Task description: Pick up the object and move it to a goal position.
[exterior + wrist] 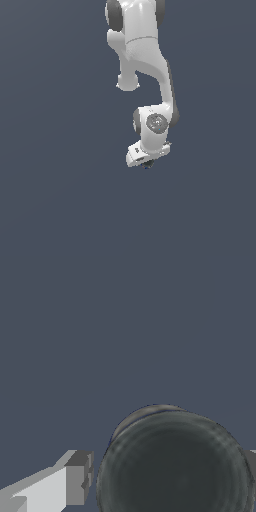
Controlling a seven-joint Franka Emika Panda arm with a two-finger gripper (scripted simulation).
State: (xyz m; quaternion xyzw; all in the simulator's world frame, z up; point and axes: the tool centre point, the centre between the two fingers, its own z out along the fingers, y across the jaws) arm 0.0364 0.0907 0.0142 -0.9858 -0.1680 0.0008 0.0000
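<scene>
The object [175, 466] is a short round can with a dark inside and a grey rim, and it fills the wrist view between my fingers. In the exterior view only a dark blue sliver of the object [146, 165] shows under the white hand. My gripper [145, 164] is lowered around it, open, with one finger on each side. One grey fingertip [80, 478] stands a thin gap away from the can's side. The other fingertip [252, 461] is just visible at the picture's edge, right against the can.
The white arm [142, 55] comes down from the top of the exterior view. A plain dark grey surface [60, 150] spreads all around, with no other objects in view.
</scene>
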